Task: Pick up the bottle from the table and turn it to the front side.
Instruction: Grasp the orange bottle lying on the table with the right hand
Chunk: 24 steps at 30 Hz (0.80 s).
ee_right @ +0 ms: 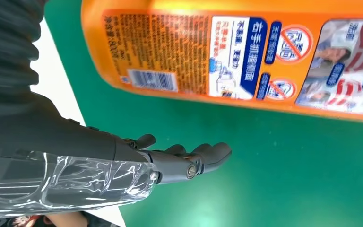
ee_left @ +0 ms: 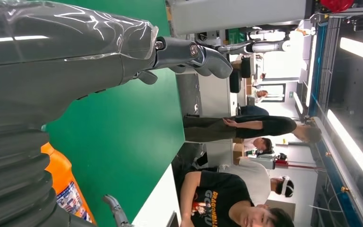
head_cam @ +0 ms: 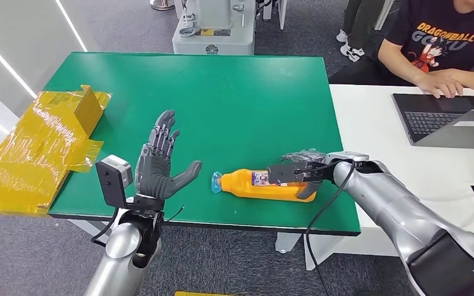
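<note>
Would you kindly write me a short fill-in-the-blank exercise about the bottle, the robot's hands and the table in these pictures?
1. The orange bottle lies on its ____ on the table.
2. The table's top is coloured ____.
3. The hand nearest the bottle's base is the robot's ____ hand.
4. The left hand is raised with its fingers spread and holds ____.

Missing words: side; green; right; nothing

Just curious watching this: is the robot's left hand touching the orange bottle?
Apart. The head view shows the left hand raised open, with bare green table between it and the bottle.
</note>
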Tool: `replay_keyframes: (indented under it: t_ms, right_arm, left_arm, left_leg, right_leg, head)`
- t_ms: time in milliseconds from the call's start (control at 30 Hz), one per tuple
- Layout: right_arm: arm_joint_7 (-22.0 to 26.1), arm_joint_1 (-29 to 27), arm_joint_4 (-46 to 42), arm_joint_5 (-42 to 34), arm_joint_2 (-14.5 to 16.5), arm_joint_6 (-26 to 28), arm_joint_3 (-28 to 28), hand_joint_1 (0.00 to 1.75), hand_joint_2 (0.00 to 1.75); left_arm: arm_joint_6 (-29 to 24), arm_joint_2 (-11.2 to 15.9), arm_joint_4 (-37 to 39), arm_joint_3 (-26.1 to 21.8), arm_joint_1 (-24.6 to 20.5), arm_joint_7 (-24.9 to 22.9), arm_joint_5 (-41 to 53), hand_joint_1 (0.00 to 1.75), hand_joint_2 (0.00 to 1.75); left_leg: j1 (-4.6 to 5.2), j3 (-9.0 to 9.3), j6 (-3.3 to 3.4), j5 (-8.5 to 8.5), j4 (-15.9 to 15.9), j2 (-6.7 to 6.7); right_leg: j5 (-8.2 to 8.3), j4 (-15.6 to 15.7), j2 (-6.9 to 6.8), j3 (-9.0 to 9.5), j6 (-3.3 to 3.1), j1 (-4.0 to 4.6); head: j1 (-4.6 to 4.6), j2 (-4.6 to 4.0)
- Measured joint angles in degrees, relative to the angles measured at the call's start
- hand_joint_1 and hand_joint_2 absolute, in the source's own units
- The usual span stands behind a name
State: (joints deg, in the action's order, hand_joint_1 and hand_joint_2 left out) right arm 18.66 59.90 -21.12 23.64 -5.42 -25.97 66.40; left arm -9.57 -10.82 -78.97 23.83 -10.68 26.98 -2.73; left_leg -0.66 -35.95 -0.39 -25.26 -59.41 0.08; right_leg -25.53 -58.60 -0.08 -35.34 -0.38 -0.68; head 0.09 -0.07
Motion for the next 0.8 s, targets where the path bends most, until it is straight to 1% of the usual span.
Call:
replay_keyframes:
  t_ms: [400,800]
  right_arm:
    - [1.5,-0.6,0.6,-1.1,-0.6,2.3,0.0,0.0,1.75]
    - [1.8,-1.8,0.7,-1.3,0.1,3.5,0.0,0.0,1.75]
  left_arm:
    - [-0.3,0.0,0.1,0.0,0.0,0.7,-0.2,0.0,1.75]
    - [-1.4,0.0,0.3,0.0,-0.1,1.2,-1.3,0.0,1.75]
  left_leg:
    - [0.0,0.0,0.0,0.0,0.0,0.0]
    - [0.0,-0.01,0.0,0.0,0.0,0.0]
  right_leg:
    - [0.0,0.0,0.0,0.0,0.0,0.0]
    - [0.0,0.0,0.0,0.0,0.0,0.0]
  head:
    - [0.0,0.0]
    - [0.0,0.0]
